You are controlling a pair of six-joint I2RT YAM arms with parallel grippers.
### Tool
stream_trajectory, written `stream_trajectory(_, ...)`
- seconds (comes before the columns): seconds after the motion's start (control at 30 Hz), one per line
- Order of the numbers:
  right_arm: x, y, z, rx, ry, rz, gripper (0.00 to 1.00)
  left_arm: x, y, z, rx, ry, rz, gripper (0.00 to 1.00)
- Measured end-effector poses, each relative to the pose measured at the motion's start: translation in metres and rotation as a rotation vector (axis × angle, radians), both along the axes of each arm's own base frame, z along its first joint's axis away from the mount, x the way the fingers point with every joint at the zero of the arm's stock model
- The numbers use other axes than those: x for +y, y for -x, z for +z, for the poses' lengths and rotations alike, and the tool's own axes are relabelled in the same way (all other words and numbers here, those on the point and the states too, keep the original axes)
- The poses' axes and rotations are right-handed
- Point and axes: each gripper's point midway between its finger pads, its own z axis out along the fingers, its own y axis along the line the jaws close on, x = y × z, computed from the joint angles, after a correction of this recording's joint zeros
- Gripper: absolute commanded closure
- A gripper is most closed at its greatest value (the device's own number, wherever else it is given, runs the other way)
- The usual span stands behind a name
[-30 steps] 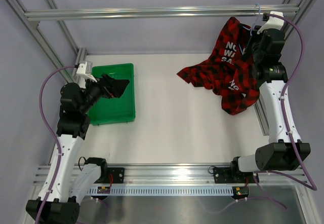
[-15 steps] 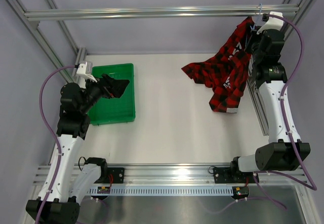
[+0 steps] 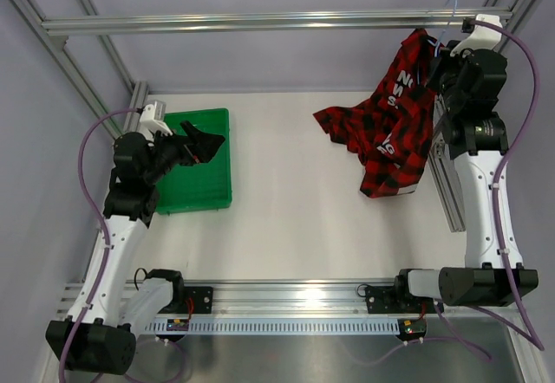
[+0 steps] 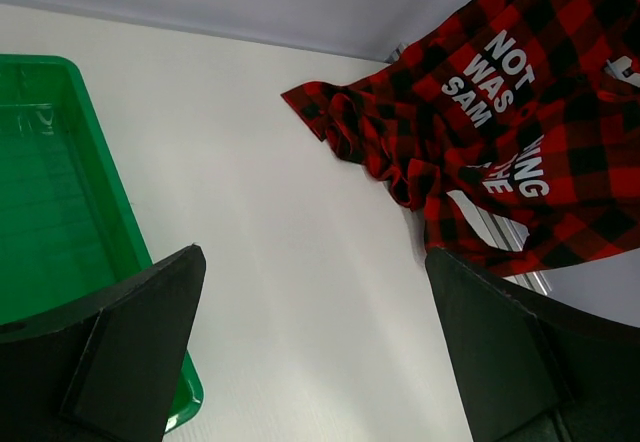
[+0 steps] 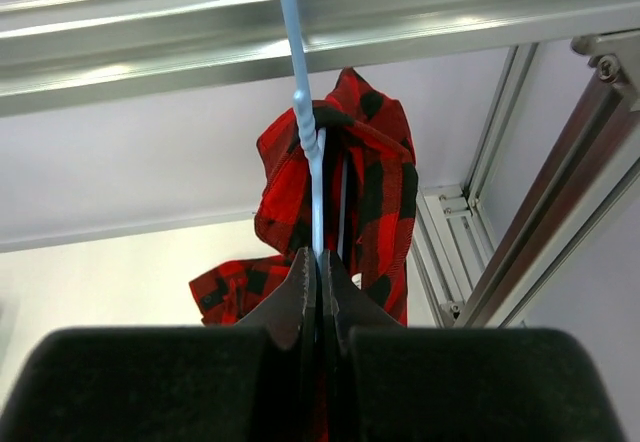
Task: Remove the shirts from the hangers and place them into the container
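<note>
Right gripper (image 5: 318,262) clamped shut on the light-blue hanger (image 5: 297,52) wire, below its twist. Red-black plaid shirt (image 3: 390,132), white lettering, hangs off it far right, sleeve bunched on table (image 3: 295,218). Left gripper (image 3: 201,143) wide open, empty, over the green tray (image 3: 195,188).

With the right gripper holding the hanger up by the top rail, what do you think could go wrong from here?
1. The right gripper pinches only the thin wire of the hanger; the hanging shirt might twist it or pull it loose.
2. The hanger's hook rises past the top rail and could catch there.
3. The shirt's lower part lies bunched on the table by the side frame, far from the tray; dragging it across may snag it.
</note>
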Motion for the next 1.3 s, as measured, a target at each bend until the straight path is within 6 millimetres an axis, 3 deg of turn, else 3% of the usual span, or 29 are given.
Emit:
stream_trajectory(0.3, 0.009, 0.026, 0.027, -0.07, -0.003, 0.047, 1.0, -0.011, 0.0, 0.001, 0.012, 0.039, -0.063, 0.01)
stream_trajectory(0.47, 0.022, 0.043, 0.028, -0.054, -0.025, 0.098, 1.0, -0.014, -0.003, 0.001, 0.03, 0.047, -0.081, 0.02)
stream_trajectory(0.83, 0.073, 0.137, 0.044, -0.06, -0.077, 0.369, 1.0, -0.025, -0.007, 0.013, 0.041, 0.093, -0.14, 0.01)
stream_trajectory(1.07, 0.119, 0.193, 0.023, -0.01, -0.143, 0.649, 1.0, -0.027, -0.001, 0.028, 0.029, 0.074, -0.167, 0.02)
stream_trajectory(1.3, 0.156, 0.229, -0.011, 0.101, -0.265, 0.896, 1.0, -0.041, 0.016, 0.048, -0.032, 0.035, -0.28, 0.03)
